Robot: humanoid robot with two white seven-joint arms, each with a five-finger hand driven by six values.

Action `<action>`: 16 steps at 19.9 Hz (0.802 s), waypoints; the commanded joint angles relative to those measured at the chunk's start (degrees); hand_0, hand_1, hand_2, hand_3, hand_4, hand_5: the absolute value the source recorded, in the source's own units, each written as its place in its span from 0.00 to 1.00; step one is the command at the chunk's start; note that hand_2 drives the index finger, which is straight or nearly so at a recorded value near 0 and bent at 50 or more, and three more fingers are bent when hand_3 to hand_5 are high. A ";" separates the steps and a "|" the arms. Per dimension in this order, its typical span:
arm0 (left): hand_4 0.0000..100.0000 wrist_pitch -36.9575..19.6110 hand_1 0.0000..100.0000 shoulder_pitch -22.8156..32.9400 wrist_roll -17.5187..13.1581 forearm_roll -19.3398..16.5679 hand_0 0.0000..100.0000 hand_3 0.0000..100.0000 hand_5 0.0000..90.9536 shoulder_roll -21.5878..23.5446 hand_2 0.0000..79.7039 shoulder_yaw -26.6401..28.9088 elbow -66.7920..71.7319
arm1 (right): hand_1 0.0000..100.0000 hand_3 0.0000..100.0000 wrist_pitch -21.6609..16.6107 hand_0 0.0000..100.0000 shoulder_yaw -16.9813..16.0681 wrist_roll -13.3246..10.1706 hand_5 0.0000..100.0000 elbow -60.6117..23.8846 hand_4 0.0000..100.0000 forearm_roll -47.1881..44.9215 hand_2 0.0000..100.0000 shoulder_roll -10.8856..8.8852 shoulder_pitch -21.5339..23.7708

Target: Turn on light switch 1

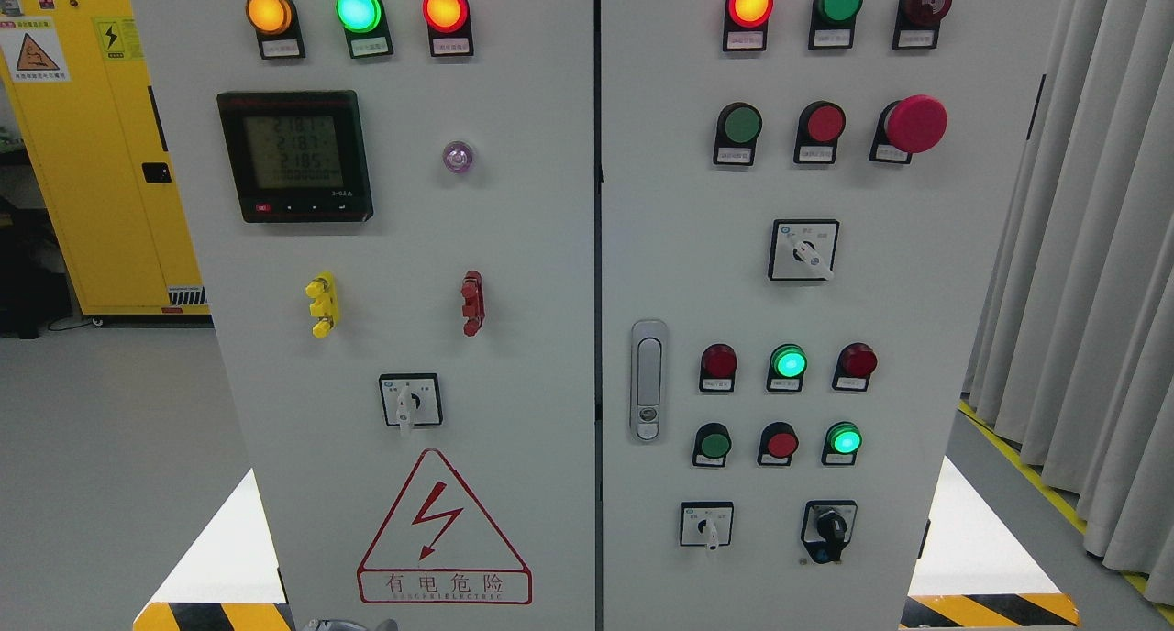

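I see grey metal cabinet [514, 246] | round lamps [359, 9] lit on top | which switch is number 1, I can't tell | grey bit [348, 625] at bottom edge, maybe robot hand, state unclear | curtain [1091, 246] at right

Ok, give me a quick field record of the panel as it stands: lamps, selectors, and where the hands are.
cabinet: grey control cabinet, two doors shut
top left lamps: amber, green, red, all lit
meter: digital meter, display on
right door lit: top red lamp, two green lamps
emergency stop: red mushroom button
selectors: four rotary switches, one black knob
switch 1: labels unreadable
hands: none clearly in view
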 commanded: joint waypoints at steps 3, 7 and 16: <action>0.82 3.51 0.61 -4.64 1.57 -1.62 0.08 0.80 0.81 -1.51 0.74 -1.23 -3.53 | 0.50 0.00 0.04 0.00 0.00 -0.01 0.00 0.00 0.00 -1.67 0.04 0.00 -0.01; 0.82 5.88 0.61 -6.22 1.66 -1.72 0.07 0.80 0.81 -1.60 0.73 -1.23 -3.53 | 0.50 0.00 0.04 0.00 0.00 -0.01 0.00 0.00 0.00 -1.67 0.04 0.00 -0.01; 0.85 10.98 0.63 -9.21 3.51 -3.82 0.14 0.81 0.84 -1.95 0.72 -2.89 -3.62 | 0.50 0.00 0.04 0.00 0.00 -0.01 0.00 0.00 0.00 -1.67 0.04 0.00 -0.01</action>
